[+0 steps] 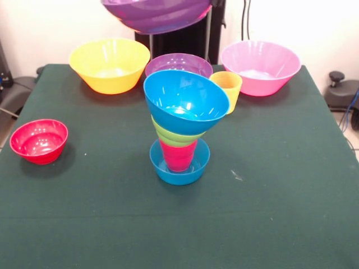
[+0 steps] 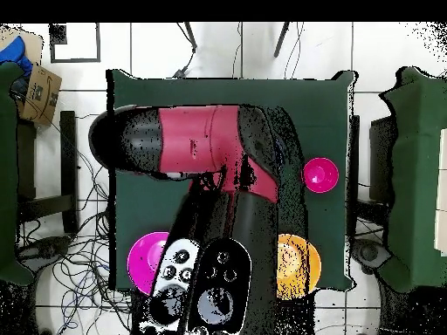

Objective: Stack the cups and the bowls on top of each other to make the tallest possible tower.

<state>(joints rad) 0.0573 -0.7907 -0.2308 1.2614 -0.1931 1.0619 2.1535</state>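
The tower (image 1: 179, 134) stands mid-table: a small blue bowl (image 1: 179, 168) as base, the red cup (image 1: 178, 156) in it, the lime green bowl (image 1: 175, 136), then a medium blue bowl (image 1: 185, 103) on top, tilted toward the front right. A purple bowl (image 1: 157, 14) hangs in the air at the top edge, above and behind the tower. The gripper holding it is cut off by the top edge. The yellow cup (image 1: 227, 89) stands just behind the tower to the right. In the overhead view the red and black arm (image 2: 201, 144) covers the tower.
Along the far side stand the large yellow bowl (image 1: 110, 64), a second purple bowl (image 1: 179, 64) and the large pink bowl (image 1: 259, 67). The small red bowl (image 1: 39, 141) sits at the left. The overhead view also shows the pink bowl (image 2: 144, 260), yellow bowl (image 2: 301, 260) and red bowl (image 2: 320, 174).
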